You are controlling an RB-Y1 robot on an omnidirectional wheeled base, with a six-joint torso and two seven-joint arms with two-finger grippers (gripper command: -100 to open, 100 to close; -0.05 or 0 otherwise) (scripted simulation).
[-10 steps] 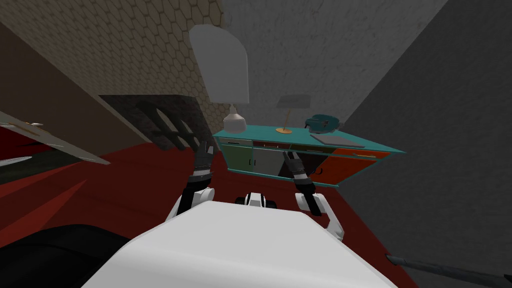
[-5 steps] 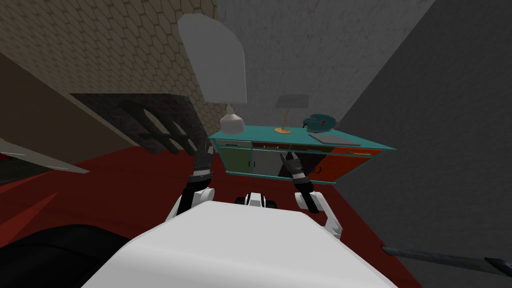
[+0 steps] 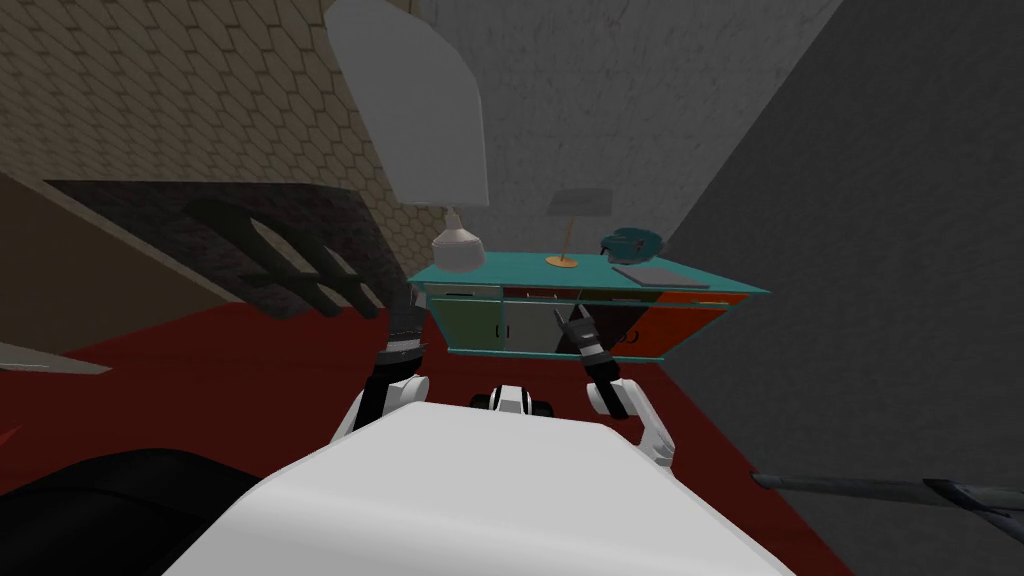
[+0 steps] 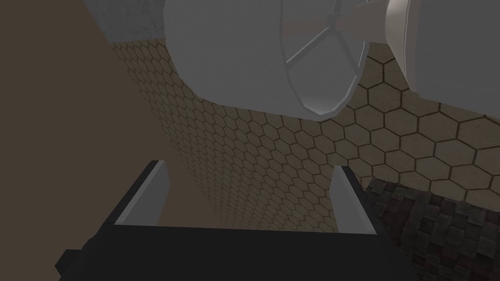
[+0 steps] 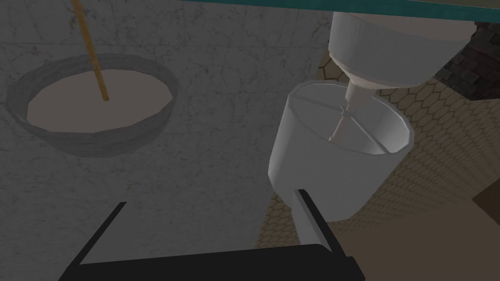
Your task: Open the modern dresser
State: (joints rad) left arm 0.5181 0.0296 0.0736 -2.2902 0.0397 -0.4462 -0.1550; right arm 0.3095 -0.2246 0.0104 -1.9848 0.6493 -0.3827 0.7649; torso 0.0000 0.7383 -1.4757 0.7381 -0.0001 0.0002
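Standing against far grey wall (image 3: 600, 100), teal dresser (image 3: 520, 270) sits on red floor (image 3: 250, 380) ahead of robot. White lamp (image 3: 457, 248) stands on its left end. Right tool (image 3: 572, 318) held up before dresser front, fingers spread wide, empty. Left tool (image 3: 413, 298) near dresser's left corner, likewise wide, empty.

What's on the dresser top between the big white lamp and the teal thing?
In the head view, a small lamp with a gold stem and grey shade stands between the white lamp and the teal thing on the dresser.
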